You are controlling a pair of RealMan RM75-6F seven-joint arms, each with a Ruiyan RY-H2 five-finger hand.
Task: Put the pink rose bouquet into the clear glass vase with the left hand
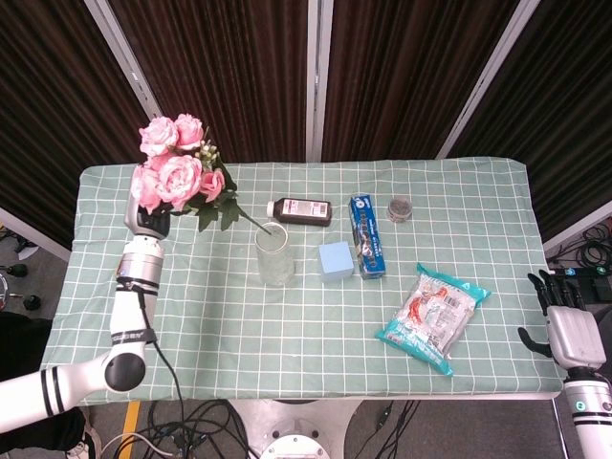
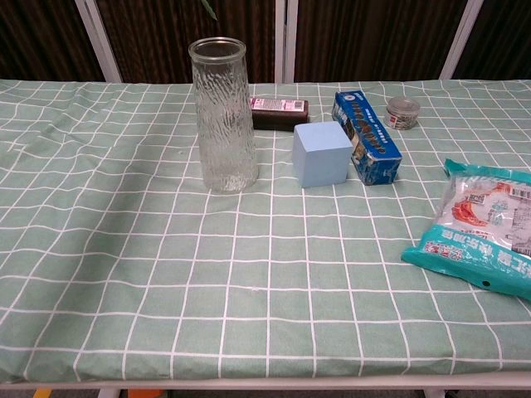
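My left hand (image 1: 146, 216) grips the pink rose bouquet (image 1: 172, 172), held up over the table's back left; the blooms hide most of the hand. The bouquet tilts, and its thin stem end (image 1: 263, 226) hangs above the rim of the clear glass vase (image 1: 273, 254). The vase stands upright near the table's middle, with nothing inside it. In the chest view the vase (image 2: 222, 116) is close, and only the green stem end (image 2: 209, 8) shows at the top edge. My right hand (image 1: 571, 330) hangs off the table's front right corner, fingers apart and holding nothing.
Right of the vase sit a light blue cube (image 1: 336, 260), a blue carton (image 1: 366, 249), a dark bottle (image 1: 304, 210) lying down and a small jar (image 1: 399, 208). A teal snack bag (image 1: 432, 316) lies front right. The green checked cloth (image 1: 210, 316) covers the table.
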